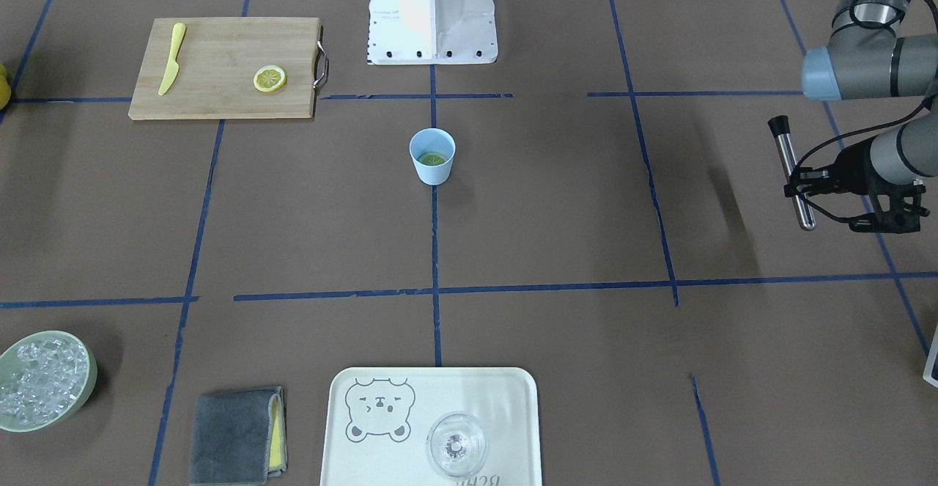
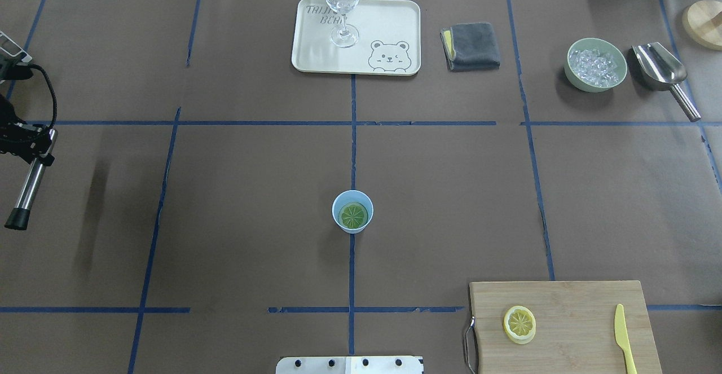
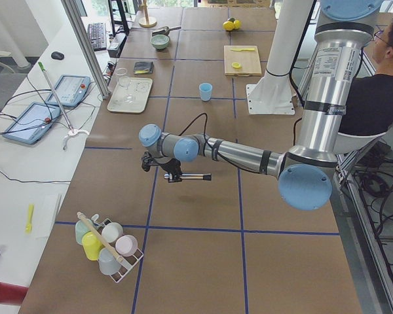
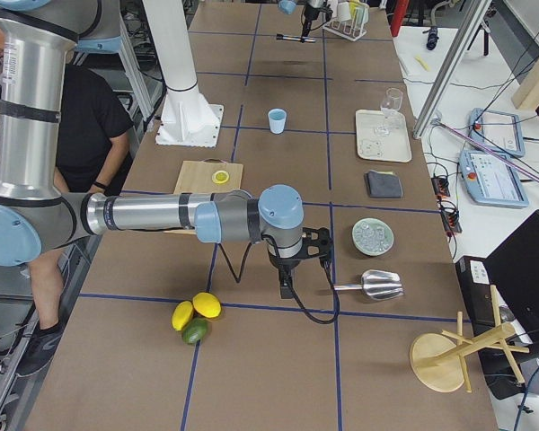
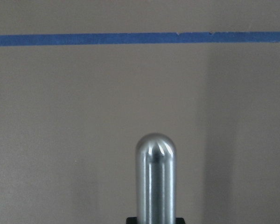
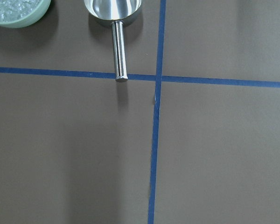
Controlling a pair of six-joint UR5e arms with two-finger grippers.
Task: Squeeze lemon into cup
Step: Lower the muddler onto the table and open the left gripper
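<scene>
Left gripper (image 1: 797,184) clamped on metal rod (image 1: 785,150), clear of table (image 2: 254,193) at its left end. Right gripper (image 4: 286,285) hangs near scoop (image 4: 377,284); it is fully open. Find lime slice (image 2: 353,215) lying flat inside cup (image 1: 432,171), upright at table centre. Second slice (image 2: 519,324) on cutting board (image 2: 575,317), apart from knife (image 2: 623,337).

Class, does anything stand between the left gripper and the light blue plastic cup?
Nothing visible: only brown table lies between the left gripper, holding the steel rod, and the light blue plastic cup.
</scene>
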